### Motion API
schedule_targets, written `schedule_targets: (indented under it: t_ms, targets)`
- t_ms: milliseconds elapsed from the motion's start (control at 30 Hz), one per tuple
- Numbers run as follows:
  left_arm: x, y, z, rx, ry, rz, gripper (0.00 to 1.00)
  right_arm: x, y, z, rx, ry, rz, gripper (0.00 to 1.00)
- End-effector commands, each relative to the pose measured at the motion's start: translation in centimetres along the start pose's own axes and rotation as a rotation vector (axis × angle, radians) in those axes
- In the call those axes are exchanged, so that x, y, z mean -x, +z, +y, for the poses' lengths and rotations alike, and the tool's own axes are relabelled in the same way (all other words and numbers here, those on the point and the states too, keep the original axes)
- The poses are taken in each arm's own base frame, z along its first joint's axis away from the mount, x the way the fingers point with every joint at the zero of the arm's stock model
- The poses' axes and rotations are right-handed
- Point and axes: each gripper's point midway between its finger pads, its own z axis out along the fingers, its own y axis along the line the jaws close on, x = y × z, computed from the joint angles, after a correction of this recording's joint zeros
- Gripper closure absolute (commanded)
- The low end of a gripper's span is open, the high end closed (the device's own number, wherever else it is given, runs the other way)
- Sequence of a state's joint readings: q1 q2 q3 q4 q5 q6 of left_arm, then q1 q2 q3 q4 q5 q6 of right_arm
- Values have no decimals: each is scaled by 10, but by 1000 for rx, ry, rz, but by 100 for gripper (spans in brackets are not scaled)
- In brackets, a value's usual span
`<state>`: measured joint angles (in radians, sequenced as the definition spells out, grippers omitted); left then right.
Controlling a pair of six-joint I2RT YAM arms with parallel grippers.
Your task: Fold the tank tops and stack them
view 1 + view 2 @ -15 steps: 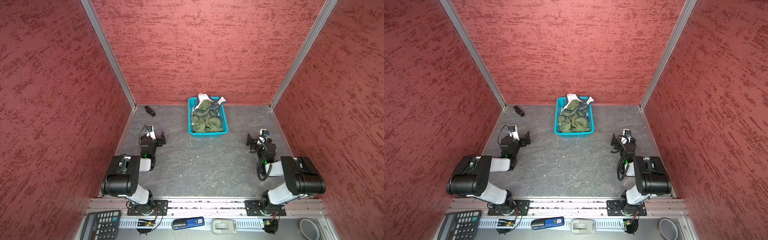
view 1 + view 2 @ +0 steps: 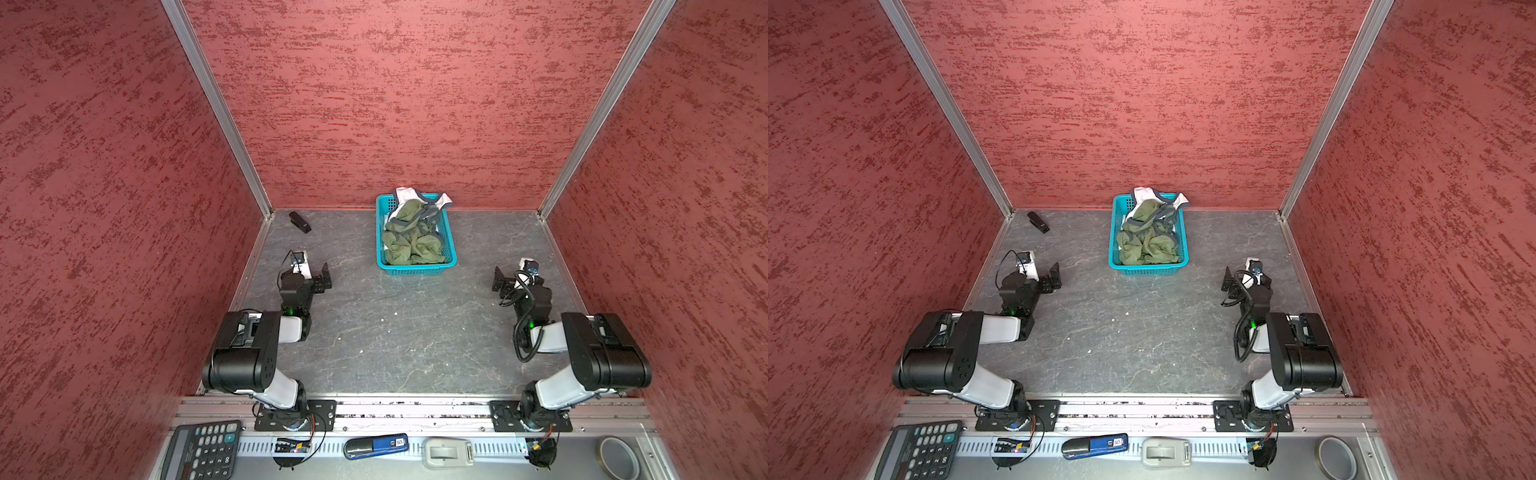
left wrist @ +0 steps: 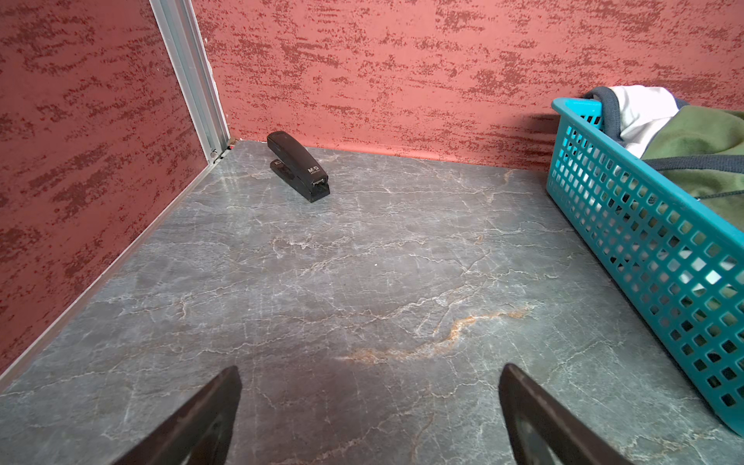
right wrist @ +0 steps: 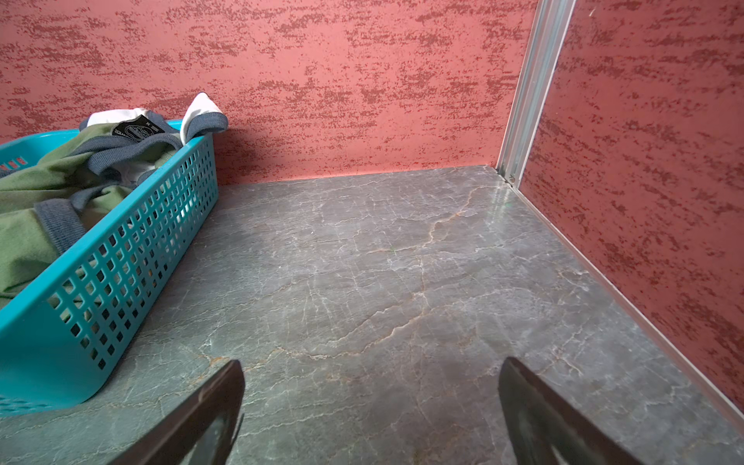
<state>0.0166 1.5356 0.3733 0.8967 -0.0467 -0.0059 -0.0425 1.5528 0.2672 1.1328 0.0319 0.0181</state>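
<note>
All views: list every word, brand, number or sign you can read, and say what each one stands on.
"M&G": on the black stapler; the finer line beneath is too blurred to read.
"50": on the blue device on the front ledge.
Black label among the tank tops: print too small to read.
Calculator keys: too small to read.

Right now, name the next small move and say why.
Probably reach the left pincer, open and empty like the right pincer, toward the olive green tank top: it lies crumpled over the white tank top inside the basket.
</note>
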Motion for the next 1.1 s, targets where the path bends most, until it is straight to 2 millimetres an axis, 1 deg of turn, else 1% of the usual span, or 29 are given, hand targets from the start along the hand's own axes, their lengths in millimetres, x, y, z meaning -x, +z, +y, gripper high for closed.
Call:
schedule_targets:
  t_ms: [0,833,900,967,1033,1067]
  targets:
    - [2,0,0,2,0,-11,0,15,1,-2,-16,-4,-51,1]
    - [3,0,0,-4,-3,-9,0,14,1,-2,-17,-1,-47,1]
    - [3,-1,-1,-4,4,-15,0,15,-2,2,5,-11,-58,1]
    - [9,-9,-12,-25,45,-38,0,19,-8,10,55,-32,-79,1]
    - [23,-19,-18,-18,71,-69,0,26,-16,19,99,-51,-91,1]
    - [30,-23,-21,-3,80,-65,0,33,-20,21,108,-54,-107,1]
